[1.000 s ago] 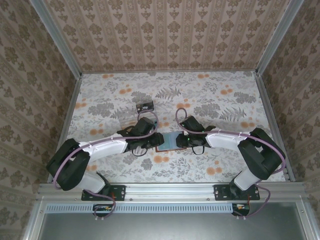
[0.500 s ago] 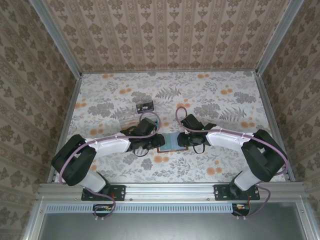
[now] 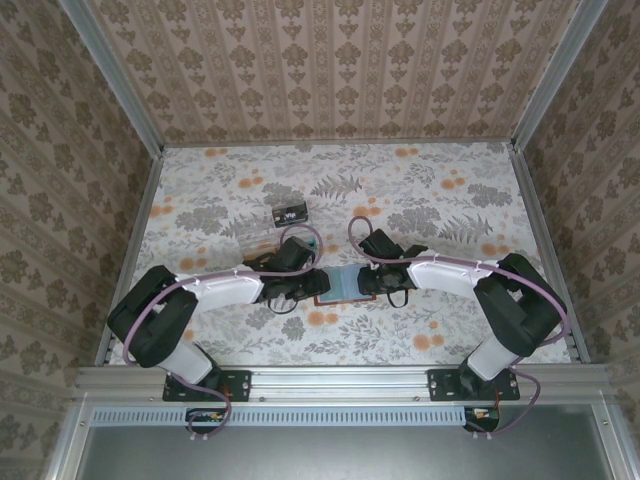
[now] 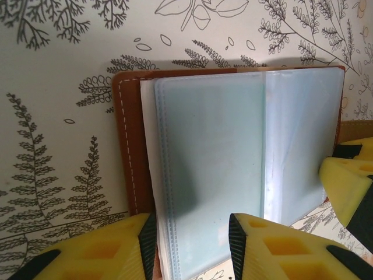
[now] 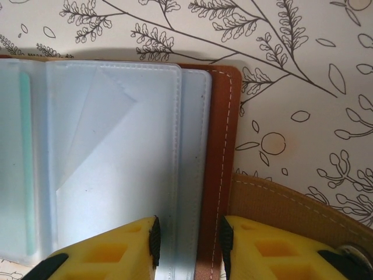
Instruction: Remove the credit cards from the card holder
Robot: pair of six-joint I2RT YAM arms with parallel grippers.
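Note:
The card holder [image 3: 338, 283] lies open and flat on the floral table between my two arms. Its brown leather cover [image 4: 127, 146] frames pale blue-grey plastic sleeves [image 4: 210, 151]. My left gripper [image 4: 190, 233] stands open just over the holder's left half, its yellow fingers astride the sleeve pages. My right gripper [image 5: 189, 233] is open over the right edge, one finger above the sleeves, the other above the stitched leather border [image 5: 217, 146]. The credit cards are hidden behind the cloudy sleeves; a thin green strip [image 5: 24, 157] shows through one.
A tan strap [image 5: 280, 204] with a metal snap [image 5: 355, 252] sticks out from the holder's right side. A small dark item on clear plastic [image 3: 289, 212] lies farther back on the table. Patterned walls close in the table on three sides.
Both arms have shifted only slightly, drawing a little closer over the holder. The right jaws stand a bit wider than a second ago. The holder has moved slightly to the right.

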